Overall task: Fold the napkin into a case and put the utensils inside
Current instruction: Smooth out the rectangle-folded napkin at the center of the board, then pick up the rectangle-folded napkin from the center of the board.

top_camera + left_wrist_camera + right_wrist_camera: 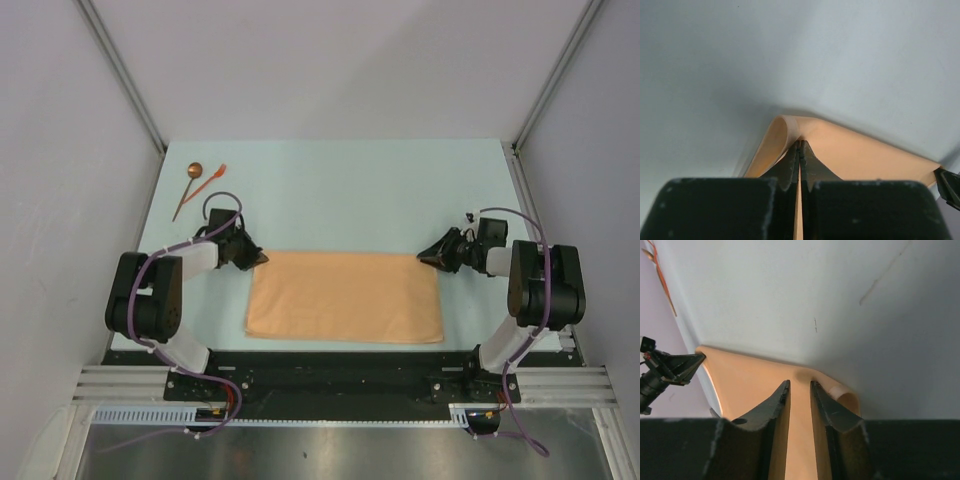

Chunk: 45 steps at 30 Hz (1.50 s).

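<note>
The left claw (800, 144) clamps a far corner of the napkin (345, 297); the right claw (800, 386) straddles the other corner, jaws apart. Only a first fold looks done: no case yet, and the utensils (195, 170) lie untouched beyond the left claw.

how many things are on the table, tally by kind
napkin: 1
spoon: 1
fork: 1
total: 3
</note>
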Tool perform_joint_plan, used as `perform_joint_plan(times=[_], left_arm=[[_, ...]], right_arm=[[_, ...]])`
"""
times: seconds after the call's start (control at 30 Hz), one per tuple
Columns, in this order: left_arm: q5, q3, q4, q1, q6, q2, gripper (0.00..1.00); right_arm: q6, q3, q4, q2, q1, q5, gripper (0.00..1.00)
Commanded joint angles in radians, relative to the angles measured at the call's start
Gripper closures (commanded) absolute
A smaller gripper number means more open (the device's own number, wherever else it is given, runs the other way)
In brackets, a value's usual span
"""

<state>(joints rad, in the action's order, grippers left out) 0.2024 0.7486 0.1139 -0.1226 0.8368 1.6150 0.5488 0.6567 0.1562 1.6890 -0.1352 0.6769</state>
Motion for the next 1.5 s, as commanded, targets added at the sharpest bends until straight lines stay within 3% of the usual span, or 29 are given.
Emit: perform_joint_plan(times=[0.0, 0.27, 0.67, 0.83, 0.9, 0.93, 1.0, 1.03, 1.13, 1.23, 1.3, 1.4, 1.47], left_arm=[[-0.093, 0.026, 0.018, 0.011, -0.002, 0.017, 1.0], [-0.095, 0.034, 0.061, 0.008, -0.028, -0.152, 0.98], [-0.107, 0.165, 0.202, 0.023, -0.005, 0.135, 1.0], [-0.104, 0.156, 0.141, 0.018, -0.05, 0.076, 1.0], [-0.148, 0.164, 0.141, 0.009, -0.082, -0.004, 0.99], [-0.161, 0.17, 0.162, 0.006, -0.091, -0.03, 0.95], [-0.187, 0.185, 0.182, -0.014, -0.12, -0.114, 0.9], [-0.195, 0.187, 0.199, -0.026, -0.128, -0.141, 0.82], [-0.199, 0.17, 0.196, -0.122, -0.179, -0.254, 0.66], [-0.173, 0.156, 0.202, -0.257, -0.217, -0.291, 0.68], [-0.172, 0.118, 0.198, -0.343, -0.197, -0.302, 0.8], [-0.243, 0.081, 0.222, -0.399, -0.159, -0.308, 0.93], [-0.364, 0.104, 0.279, -0.397, -0.133, -0.274, 0.99]], right_arm=[[-0.016, 0.026, 0.039, 0.055, -0.003, -0.02, 0.73], [-0.047, 0.098, -0.152, -0.158, 0.069, -0.082, 0.69], [-0.075, 0.017, -0.101, -0.058, 0.008, -0.114, 0.7], [-0.107, 0.093, -0.182, -0.047, 0.052, -0.206, 0.68], [-0.133, 0.133, -0.286, -0.081, 0.077, -0.31, 0.61], [-0.136, 0.173, -0.332, -0.133, 0.094, -0.362, 0.49], [-0.128, 0.213, -0.475, -0.201, 0.1, -0.498, 0.38], [-0.127, 0.253, -0.519, -0.218, 0.108, -0.538, 0.29], [-0.133, 0.277, -0.682, -0.28, 0.117, -0.574, 0.24], [-0.148, 0.212, -0.712, -0.359, 0.128, -0.485, 0.26], [-0.133, 0.141, -0.66, -0.394, 0.181, -0.442, 0.28], [-0.116, 0.098, -0.592, -0.414, 0.29, -0.508, 0.4], [-0.116, 0.1, -0.571, -0.391, 0.334, -0.6, 0.57]])
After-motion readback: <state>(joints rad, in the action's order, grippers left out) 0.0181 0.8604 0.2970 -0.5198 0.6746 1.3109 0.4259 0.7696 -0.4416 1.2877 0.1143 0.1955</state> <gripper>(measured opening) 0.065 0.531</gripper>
